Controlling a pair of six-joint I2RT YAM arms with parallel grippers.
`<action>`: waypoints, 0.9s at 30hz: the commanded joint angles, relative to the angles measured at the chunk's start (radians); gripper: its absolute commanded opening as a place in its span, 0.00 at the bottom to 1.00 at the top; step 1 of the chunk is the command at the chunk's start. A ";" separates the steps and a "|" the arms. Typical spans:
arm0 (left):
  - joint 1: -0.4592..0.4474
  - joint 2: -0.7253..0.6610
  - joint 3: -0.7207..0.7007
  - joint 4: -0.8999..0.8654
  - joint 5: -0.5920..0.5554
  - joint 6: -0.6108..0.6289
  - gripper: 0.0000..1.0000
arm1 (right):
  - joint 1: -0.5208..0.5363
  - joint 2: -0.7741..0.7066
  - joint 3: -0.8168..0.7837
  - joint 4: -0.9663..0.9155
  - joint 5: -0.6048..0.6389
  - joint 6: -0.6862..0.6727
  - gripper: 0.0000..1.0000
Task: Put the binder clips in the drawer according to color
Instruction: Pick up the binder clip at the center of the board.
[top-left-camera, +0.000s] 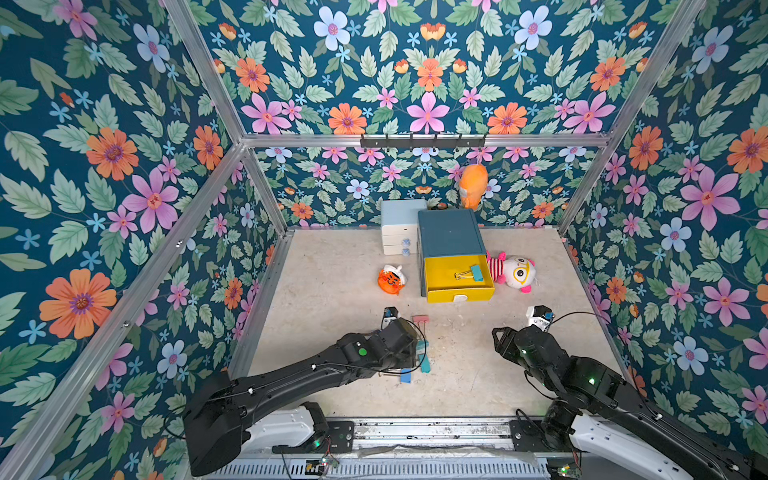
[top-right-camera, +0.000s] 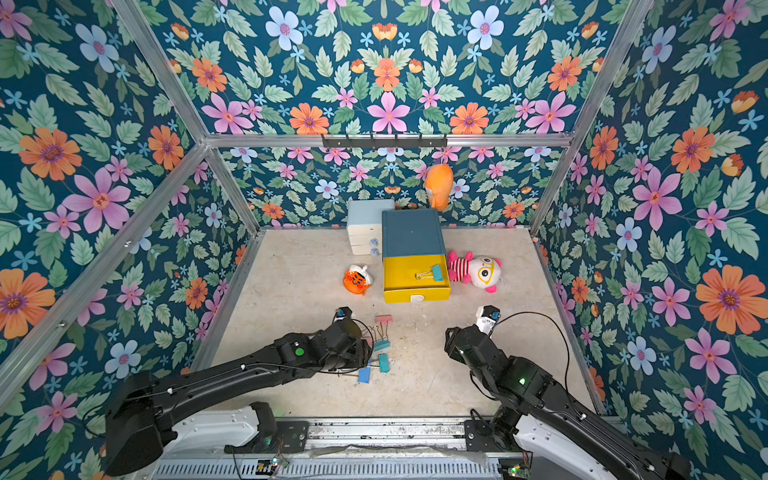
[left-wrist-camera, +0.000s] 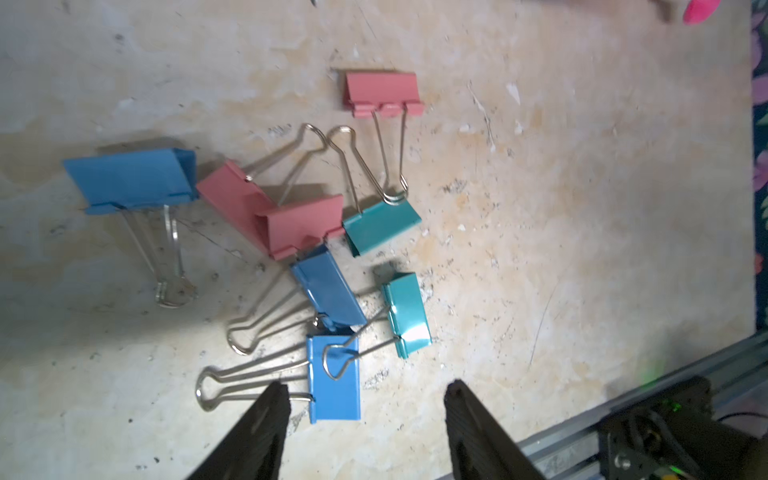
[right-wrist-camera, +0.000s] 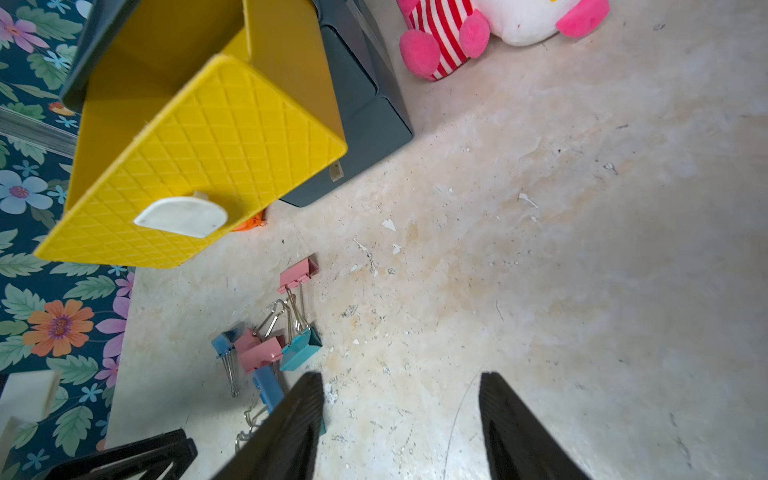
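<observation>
Several binder clips lie in a loose heap on the floor: pink ones (left-wrist-camera: 384, 91), teal ones (left-wrist-camera: 380, 226) and blue ones (left-wrist-camera: 133, 178). My left gripper (left-wrist-camera: 366, 388) hovers open over the heap's near end. One blue clip (left-wrist-camera: 334, 380) lies partly between its fingers, untouched. In both top views the left arm covers part of the heap (top-right-camera: 382, 353). The drawer (top-left-camera: 451, 232) stands at the back, its yellow top drawer (top-left-camera: 440, 286) pulled out with a teal clip (top-left-camera: 477, 273) inside. My right gripper (right-wrist-camera: 402, 378) is open over bare floor, to the right of the heap.
An orange tiger toy (top-left-camera: 390, 280) lies left of the drawer and a striped white plush (top-left-camera: 513, 272) right of it. A pale-blue-and-white drawer unit (top-left-camera: 401, 226) stands behind. An orange plush (top-left-camera: 473, 185) hangs on the back wall. A metal rail (top-left-camera: 415, 432) runs along the front.
</observation>
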 joint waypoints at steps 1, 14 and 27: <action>-0.041 0.077 0.035 -0.002 -0.025 0.066 0.63 | 0.001 -0.001 -0.004 -0.011 -0.011 -0.003 0.63; -0.170 0.364 0.222 -0.091 -0.014 -0.163 0.69 | 0.000 -0.067 -0.009 -0.054 0.035 0.004 0.62; -0.220 0.501 0.241 -0.107 -0.081 -0.333 0.70 | 0.001 -0.118 -0.026 -0.041 0.036 0.000 0.62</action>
